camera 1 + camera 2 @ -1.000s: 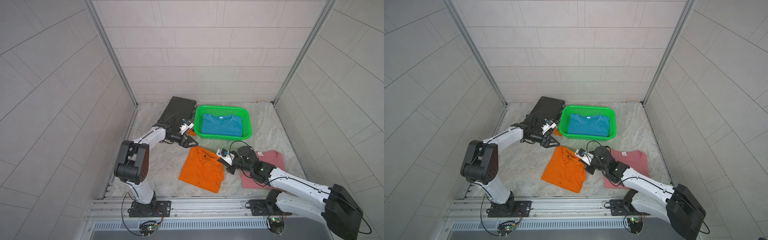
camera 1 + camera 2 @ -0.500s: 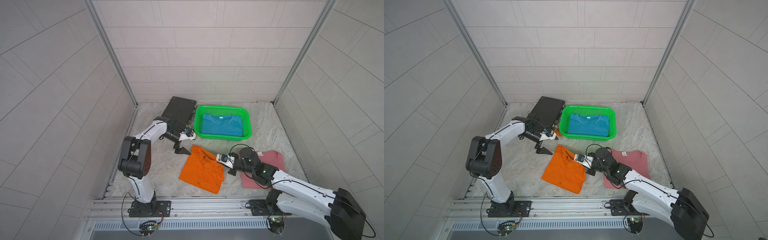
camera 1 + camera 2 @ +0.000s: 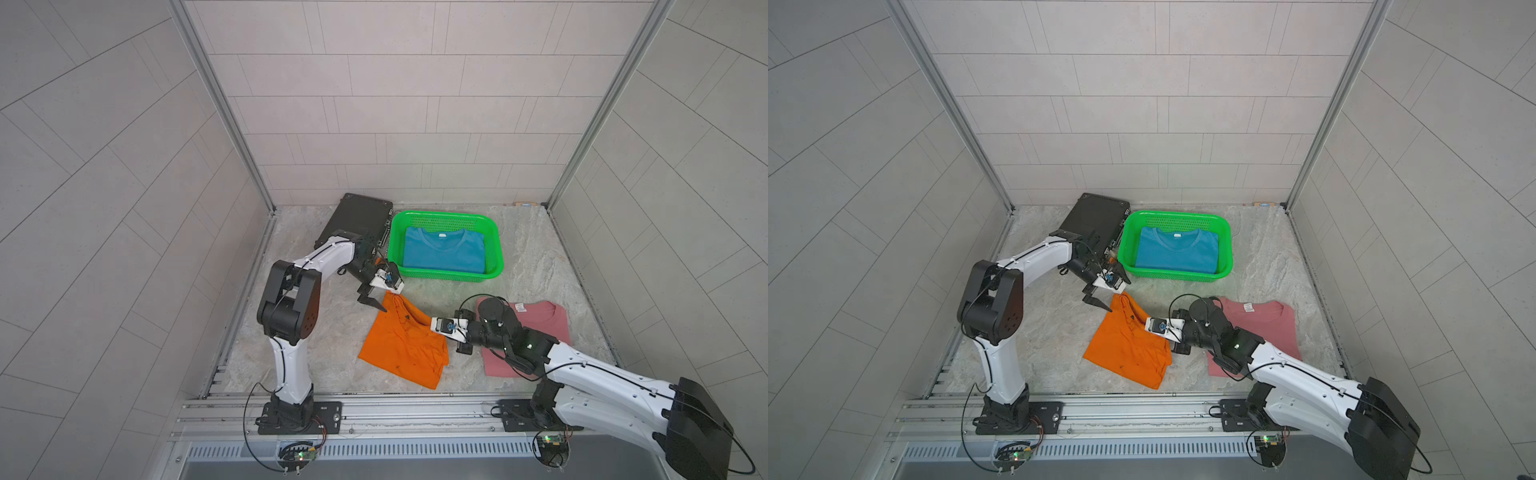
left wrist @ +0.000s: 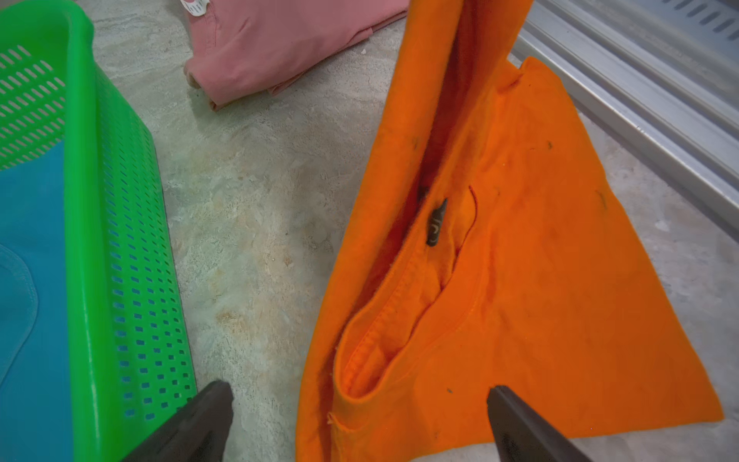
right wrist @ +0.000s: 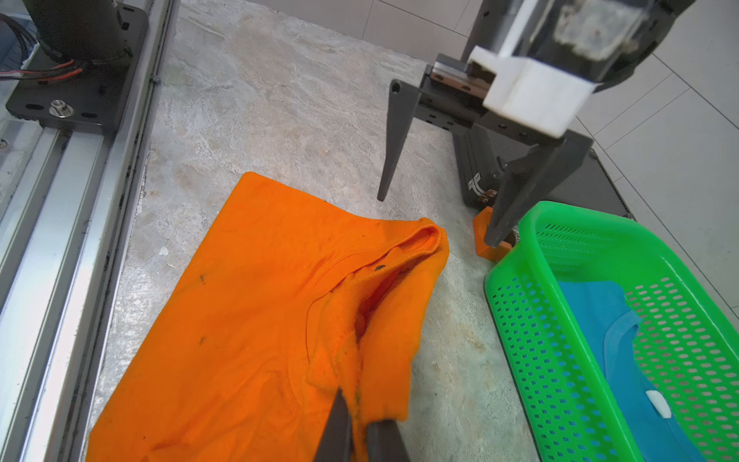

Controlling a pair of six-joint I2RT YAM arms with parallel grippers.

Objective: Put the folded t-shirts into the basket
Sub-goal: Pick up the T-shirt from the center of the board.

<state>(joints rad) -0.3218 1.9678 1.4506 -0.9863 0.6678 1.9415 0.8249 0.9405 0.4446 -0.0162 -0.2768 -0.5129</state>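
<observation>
Orange t-shirt (image 3: 399, 351) lies on the bench (image 3: 532, 266) at 7 o'clock from the basket (image 3: 444, 215) — rumpled, collar edge raised. Right tool (image 5: 354, 420) is clamped on the fabric beside the collar. Left tool (image 5: 436, 220) hovers over the shirt's 11 o'clock corner, jaws wide apart. Blue t-shirt (image 3: 442, 253) lies flat inside the basket. Pink t-shirt (image 3: 544, 322) is on the bench at 3 o'clock of the orange one — partly under the right arm. Black case (image 3: 361, 220) sits at 9 o'clock of the basket.

Tabletop (image 3: 540, 266): basket (image 3: 449, 275), orange tee (image 3: 395, 353), pink tee (image 3: 544, 328)
</observation>
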